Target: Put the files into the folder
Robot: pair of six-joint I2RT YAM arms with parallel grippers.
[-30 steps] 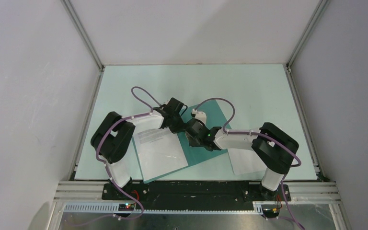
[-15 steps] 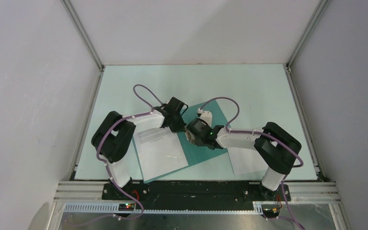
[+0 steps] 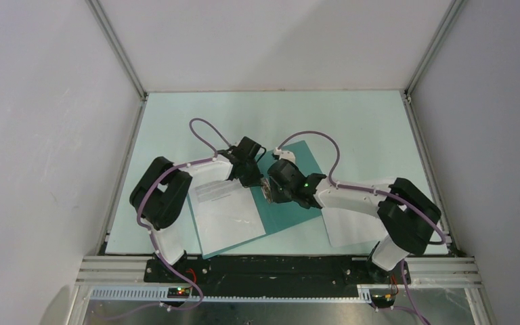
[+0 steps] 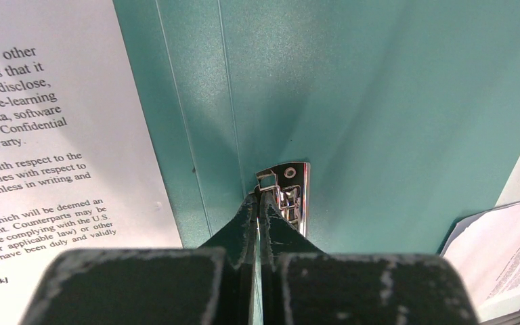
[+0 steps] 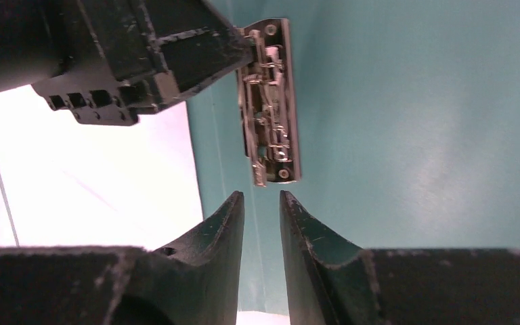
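Observation:
The teal folder (image 3: 286, 220) lies open at the table's middle. One white file (image 3: 227, 217) rests on its left half. The other file (image 3: 349, 230) lies on the table at the right, partly under my right arm. A metal clip (image 5: 271, 101) sits along the folder's spine. My left gripper (image 4: 258, 196) is shut, its tips touching the clip's (image 4: 291, 193) far end. My right gripper (image 5: 262, 196) is open by a narrow gap with nothing in it, just short of the clip's near end. In the top view, the left gripper (image 3: 262, 181) and right gripper (image 3: 268, 191) almost meet.
The pale green table (image 3: 352, 128) is walled in by white panels on three sides, with metal rails along its edges. Both arms' purple cables loop above the folder.
My right gripper's jaws have parted, and its arm has swung so the elbow sits farther right. The left arm has hardly moved.

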